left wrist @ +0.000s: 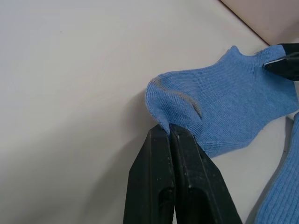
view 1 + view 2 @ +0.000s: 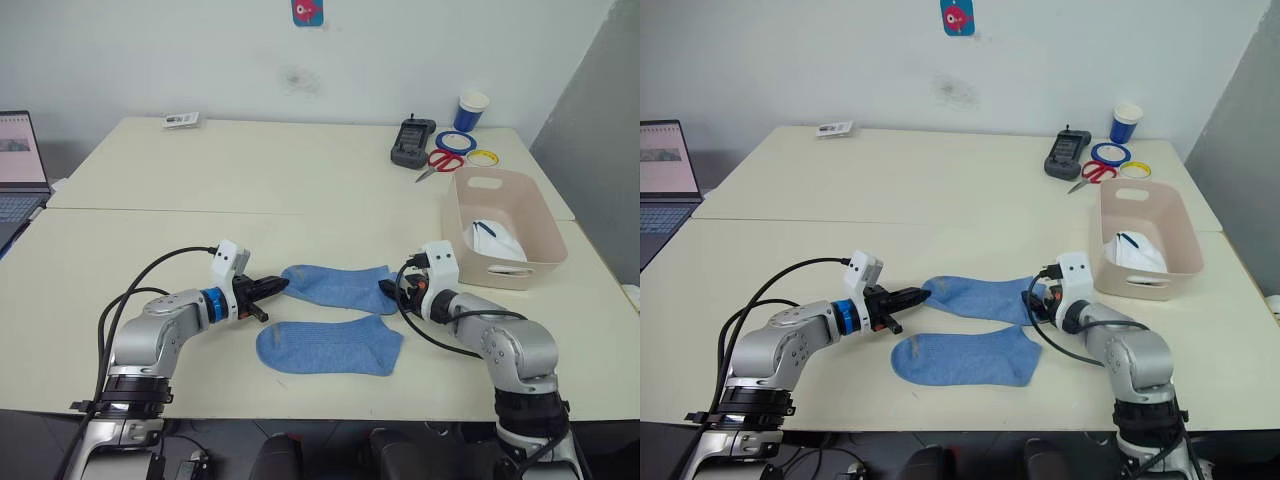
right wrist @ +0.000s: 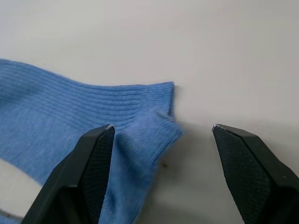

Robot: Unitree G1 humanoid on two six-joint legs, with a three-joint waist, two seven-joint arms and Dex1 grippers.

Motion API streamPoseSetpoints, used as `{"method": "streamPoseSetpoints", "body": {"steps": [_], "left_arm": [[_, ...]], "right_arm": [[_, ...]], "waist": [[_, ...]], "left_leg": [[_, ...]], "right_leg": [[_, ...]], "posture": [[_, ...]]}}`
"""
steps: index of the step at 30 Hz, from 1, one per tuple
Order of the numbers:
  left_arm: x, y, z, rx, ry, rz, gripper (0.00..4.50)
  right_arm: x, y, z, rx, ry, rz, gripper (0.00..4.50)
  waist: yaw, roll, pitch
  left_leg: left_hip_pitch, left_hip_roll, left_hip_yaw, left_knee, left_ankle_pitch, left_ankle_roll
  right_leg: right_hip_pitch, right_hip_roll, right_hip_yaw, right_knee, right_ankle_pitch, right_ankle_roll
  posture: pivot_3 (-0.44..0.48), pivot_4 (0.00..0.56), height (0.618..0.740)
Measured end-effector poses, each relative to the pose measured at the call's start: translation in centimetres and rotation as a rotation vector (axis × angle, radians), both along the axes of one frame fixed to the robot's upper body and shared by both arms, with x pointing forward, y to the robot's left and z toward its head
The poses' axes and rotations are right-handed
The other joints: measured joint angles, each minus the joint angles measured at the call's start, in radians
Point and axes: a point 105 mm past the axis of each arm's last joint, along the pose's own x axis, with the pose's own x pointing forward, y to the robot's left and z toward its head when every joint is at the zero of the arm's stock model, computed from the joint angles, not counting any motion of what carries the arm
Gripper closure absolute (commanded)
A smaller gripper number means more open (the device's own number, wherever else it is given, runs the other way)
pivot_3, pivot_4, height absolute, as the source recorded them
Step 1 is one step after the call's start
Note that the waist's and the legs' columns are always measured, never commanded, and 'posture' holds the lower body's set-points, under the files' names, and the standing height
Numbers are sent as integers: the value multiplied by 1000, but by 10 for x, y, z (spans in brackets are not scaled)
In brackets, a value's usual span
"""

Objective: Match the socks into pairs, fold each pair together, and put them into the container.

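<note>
Pairing of the blue socks is underway: left tool [image 1: 169, 133] pinches the far sock [image 2: 335, 285]; right tool [image 3: 161, 128] gapes at its cuff, needing to close next

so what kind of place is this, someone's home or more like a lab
More likely an office or lab workroom than a home: plain pale tables pushed together against a bare wall, an open laptop at the edge, and tape rolls, scissors and a black handheld device at the far side.

Light blue socks [image 2: 331, 346], pink-beige container [image 2: 509, 267]
</note>
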Motion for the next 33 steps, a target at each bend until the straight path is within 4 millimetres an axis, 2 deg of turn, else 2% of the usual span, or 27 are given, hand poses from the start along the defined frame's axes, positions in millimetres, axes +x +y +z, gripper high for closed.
{"method": "streamPoseSetpoints", "body": {"steps": [8, 12, 15, 18, 22, 28, 33], "left_arm": [[0, 0, 0, 3, -5, 3, 4500], [0, 0, 1, 5, -5, 2, 4500], [-1, -2, 3, -3, -1, -5, 4500], [-3, -3, 14, -20, -12, -18, 4500], [0, -2, 35, -48, -47, -17, 4500], [-3, -3, 45, -135, 12, -34, 4500], [-18, 11, 76, -159, 52, -74, 4500]], "right_arm": [[3, 2, 3, 50, 14, 8, 4423], [0, 5, 3, 64, 26, 30, 4491], [-5, 10, 15, 90, -10, 57, 4491], [-11, 13, 33, 122, -66, 81, 4491], [-17, 12, 46, 149, -105, 88, 4491], [-24, 6, 61, 167, -134, 85, 4491], [-39, 10, 86, 230, -173, 124, 4491]], "waist": [[0, 0, 0], [0, 0, 0], [0, 0, 0], [0, 0, 0], [0, 0, 0], [-1, 0, 1], [-10, 0, 1]], "left_leg": [[0, 0, 0, 0, 0, 0], [0, 0, 0, 0, 0, 0], [0, 0, 0, -1, 0, 0], [0, 1, 0, -1, 0, 0], [0, 0, 0, -1, 0, 0], [0, 0, -1, -1, 0, 0], [0, 1, -3, -3, 0, 0]], "right_leg": [[0, 0, 0, 0, 0, 0], [0, 0, 0, 0, 0, 0], [0, 0, 0, 0, 0, 0], [0, 0, 0, -1, 0, 0], [0, 0, 0, -1, 0, 0], [0, 0, 0, -1, 0, 0], [0, 0, 0, -1, 0, 0]], "posture": [[0, 150, 732], [0, 150, 732], [0, 150, 732], [0, 150, 732], [0, 150, 732], [0, 150, 732], [0, 150, 732]]}}
